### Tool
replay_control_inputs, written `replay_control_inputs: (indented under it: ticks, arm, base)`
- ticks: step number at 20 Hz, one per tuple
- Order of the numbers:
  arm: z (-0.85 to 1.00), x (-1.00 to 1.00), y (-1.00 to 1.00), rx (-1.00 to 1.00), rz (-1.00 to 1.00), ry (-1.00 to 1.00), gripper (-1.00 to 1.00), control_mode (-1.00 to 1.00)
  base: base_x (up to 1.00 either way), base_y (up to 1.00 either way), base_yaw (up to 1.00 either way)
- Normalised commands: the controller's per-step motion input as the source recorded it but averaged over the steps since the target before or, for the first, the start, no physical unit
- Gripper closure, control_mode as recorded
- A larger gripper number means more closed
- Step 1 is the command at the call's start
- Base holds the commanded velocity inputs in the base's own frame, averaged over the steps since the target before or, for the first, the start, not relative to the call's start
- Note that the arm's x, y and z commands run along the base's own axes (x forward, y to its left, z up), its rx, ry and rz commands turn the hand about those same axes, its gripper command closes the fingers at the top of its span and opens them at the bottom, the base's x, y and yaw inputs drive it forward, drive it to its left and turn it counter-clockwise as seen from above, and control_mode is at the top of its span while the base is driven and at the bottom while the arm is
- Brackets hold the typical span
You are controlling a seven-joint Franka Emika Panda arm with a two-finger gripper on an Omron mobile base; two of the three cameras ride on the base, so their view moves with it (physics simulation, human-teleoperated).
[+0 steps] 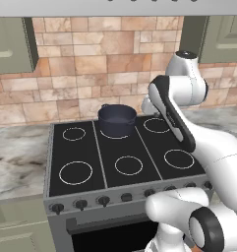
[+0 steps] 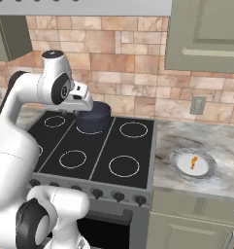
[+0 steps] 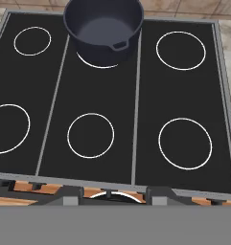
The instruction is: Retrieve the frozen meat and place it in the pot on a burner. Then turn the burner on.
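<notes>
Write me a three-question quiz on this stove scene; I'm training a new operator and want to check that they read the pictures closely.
1. True or false: the pot sits on the middle ring of the cooktop's back row.
2. How many white rings are marked on the cooktop?
3. What lies to the right of the stove on the counter? A) a kettle B) a plate with a small orange item C) a cutting board

Key
1. True; the hand view shows the ring's front arc peeking out under the pot.
2. Six, in two rows of three.
3. B.
</notes>
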Motion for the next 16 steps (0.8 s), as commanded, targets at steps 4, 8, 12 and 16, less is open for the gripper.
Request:
replay_control_inputs:
  ticks: [4, 8, 12, 16]
  arm:
    - [0.00, 0.00, -0.08, 0.00, 0.00, 0.00, -1.00, -1.00]
    - [0.00, 0.00, -0.04, 0.00, 0.00, 0.00, -1.00, -1.00]
    - [0.00, -0.01, -0.14, 0.00, 0.00, 0.00, -1.00, -1.00]
    - [-0.05, 0.00, -0.31, 0.00, 0.00, 0.01, -1.00, -1.00]
  base:
    - [0.00, 0.00, 0.00]
    - [0.00, 0.00, 0.00]
    - [0.00, 0.00, 0.00]
    - [0.00, 0.00, 0.00]
